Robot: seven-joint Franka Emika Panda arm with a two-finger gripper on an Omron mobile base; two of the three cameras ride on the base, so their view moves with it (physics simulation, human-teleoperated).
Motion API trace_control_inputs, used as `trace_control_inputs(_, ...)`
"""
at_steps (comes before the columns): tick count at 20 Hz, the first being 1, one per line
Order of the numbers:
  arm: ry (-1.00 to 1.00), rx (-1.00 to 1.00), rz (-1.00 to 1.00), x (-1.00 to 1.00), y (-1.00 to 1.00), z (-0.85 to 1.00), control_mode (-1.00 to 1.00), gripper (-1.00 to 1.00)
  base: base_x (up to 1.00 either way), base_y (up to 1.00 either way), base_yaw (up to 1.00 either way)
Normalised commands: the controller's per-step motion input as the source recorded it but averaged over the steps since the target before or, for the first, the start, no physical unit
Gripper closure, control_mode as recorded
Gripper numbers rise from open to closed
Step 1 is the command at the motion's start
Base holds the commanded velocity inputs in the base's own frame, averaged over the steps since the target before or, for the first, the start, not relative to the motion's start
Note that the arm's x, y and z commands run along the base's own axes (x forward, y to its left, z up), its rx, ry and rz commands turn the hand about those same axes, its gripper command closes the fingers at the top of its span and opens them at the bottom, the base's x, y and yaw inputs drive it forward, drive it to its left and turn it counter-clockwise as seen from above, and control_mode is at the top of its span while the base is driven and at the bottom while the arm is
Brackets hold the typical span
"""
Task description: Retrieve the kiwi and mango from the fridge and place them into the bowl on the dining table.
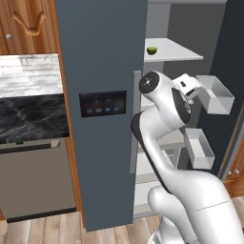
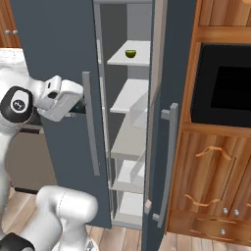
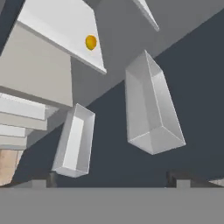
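Kitchen, fridge (image 1: 102, 57) door swung open. My pincer (image 3: 111, 177) spread wide, empty, still outside, facing 2 door bins (image 3: 153, 109). Kiwi (image 1: 152, 50) on upper fridge shelf, mango (image 3: 90, 42) on another shelf. Risk: clipping a bin, or nudging fruit so it rolls off.

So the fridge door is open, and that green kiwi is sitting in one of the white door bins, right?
Not quite. The fridge door is open, but the kiwi sits on a light grey shelf high inside, not in a door bin. The left base view shows this; the right base view agrees.
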Motion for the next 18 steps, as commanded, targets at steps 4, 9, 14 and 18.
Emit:
trace_control_inputs(4,0.19,-0.2,-0.06,0.4,-0.48,-0.72,-1.0,-1.0,0.0,0.0,0.0)
trace_control_inputs(9,0.14,-0.08,-0.01,0.08,-0.56,-0.39,-1.0,-1.0,0.0,0.0,0.0)
trace_control_inputs(14,0.03,0.0,-0.01,-0.01,-0.74,-0.1,-1.0,-1.0,0.0,0.0,0.0)
trace_control_inputs(18,0.04,0.0,0.0,-0.01,-0.69,-0.07,-1.0,-1.0,0.0,0.0,0.0)
